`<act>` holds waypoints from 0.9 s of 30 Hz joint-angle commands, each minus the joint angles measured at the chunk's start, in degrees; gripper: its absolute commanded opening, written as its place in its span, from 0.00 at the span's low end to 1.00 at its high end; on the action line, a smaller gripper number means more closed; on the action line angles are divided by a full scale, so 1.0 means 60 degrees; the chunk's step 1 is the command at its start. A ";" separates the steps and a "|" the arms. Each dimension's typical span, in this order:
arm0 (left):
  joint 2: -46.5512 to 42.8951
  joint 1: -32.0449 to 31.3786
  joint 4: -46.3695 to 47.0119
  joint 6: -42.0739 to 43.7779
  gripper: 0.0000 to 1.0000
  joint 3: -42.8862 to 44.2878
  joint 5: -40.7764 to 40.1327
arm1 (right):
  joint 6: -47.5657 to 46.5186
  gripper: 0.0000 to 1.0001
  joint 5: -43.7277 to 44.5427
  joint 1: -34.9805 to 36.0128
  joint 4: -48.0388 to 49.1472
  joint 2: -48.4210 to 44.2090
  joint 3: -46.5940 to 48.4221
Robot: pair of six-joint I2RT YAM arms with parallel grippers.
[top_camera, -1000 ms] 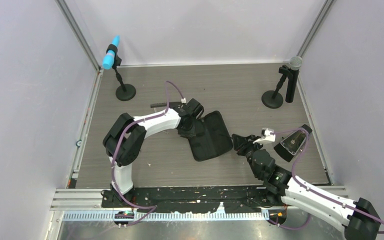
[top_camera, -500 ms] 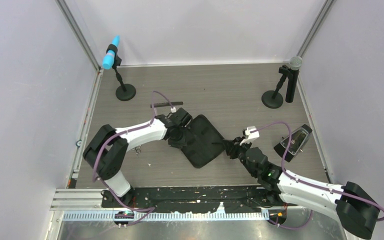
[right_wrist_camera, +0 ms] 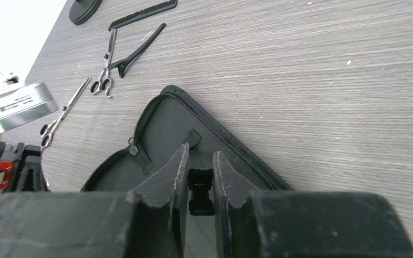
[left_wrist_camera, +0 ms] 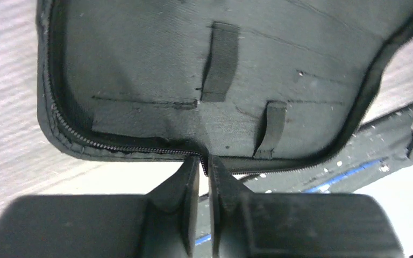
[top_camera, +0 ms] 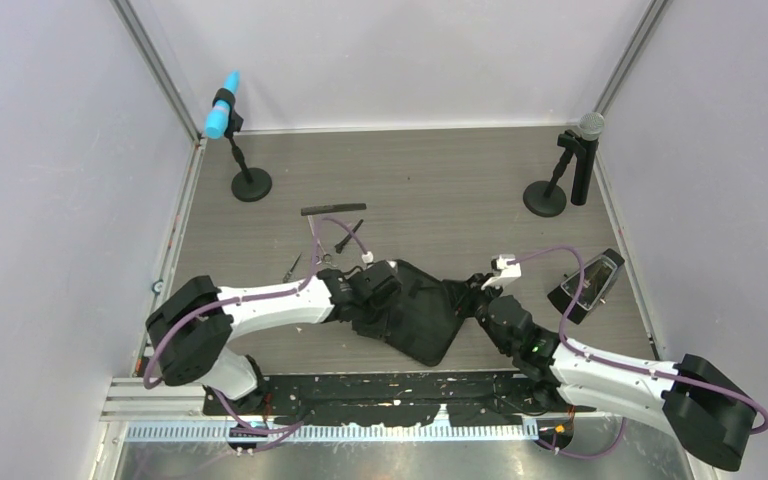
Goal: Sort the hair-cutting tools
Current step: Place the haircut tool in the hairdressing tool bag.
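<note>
The black zip case [top_camera: 425, 322] lies opened out near the front edge, between both arms. My left gripper [left_wrist_camera: 204, 161] is shut on its zipped rim; in the top view the left gripper [top_camera: 386, 302] sits at the case's left side. My right gripper [right_wrist_camera: 200, 177] is shut on a small black zip pull [right_wrist_camera: 200, 192] over the case's [right_wrist_camera: 161, 126] lining. Behind the case lie a long black comb [top_camera: 333, 210], a black clip [top_camera: 348, 235] and two silver scissors [top_camera: 317, 247] [top_camera: 292, 265]. The right wrist view also shows the comb [right_wrist_camera: 142, 14], the clip [right_wrist_camera: 140, 45] and both scissors [right_wrist_camera: 106, 67].
A blue-tipped microphone [top_camera: 222, 118] on a round base [top_camera: 251, 185] stands at the back left. A grey-headed microphone [top_camera: 582, 150] stands at the back right. A dark wedge-shaped object [top_camera: 585, 285] lies at the right edge. The black rail [top_camera: 380, 385] runs along the front.
Both arms have drawn the case toward the front edge and it now lies spread wider. The left arm has swung down, uncovering the scissors and clip behind it.
</note>
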 commanded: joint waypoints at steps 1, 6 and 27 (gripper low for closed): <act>-0.0853 -0.0325 0.0053 -0.0419 0.20 0.0392 -0.0147 | 0.0589 0.05 0.0509 0.0033 0.0084 -0.0090 0.0065; -0.1458 0.0004 -0.1469 0.0719 0.45 0.1262 -0.2111 | 0.0785 0.05 0.0744 0.0020 -0.0268 -0.0337 -0.0005; 0.0689 0.2020 -0.0612 0.2325 0.28 0.1112 0.0530 | 0.2757 0.05 0.0358 -0.0161 -0.0595 0.0944 0.0155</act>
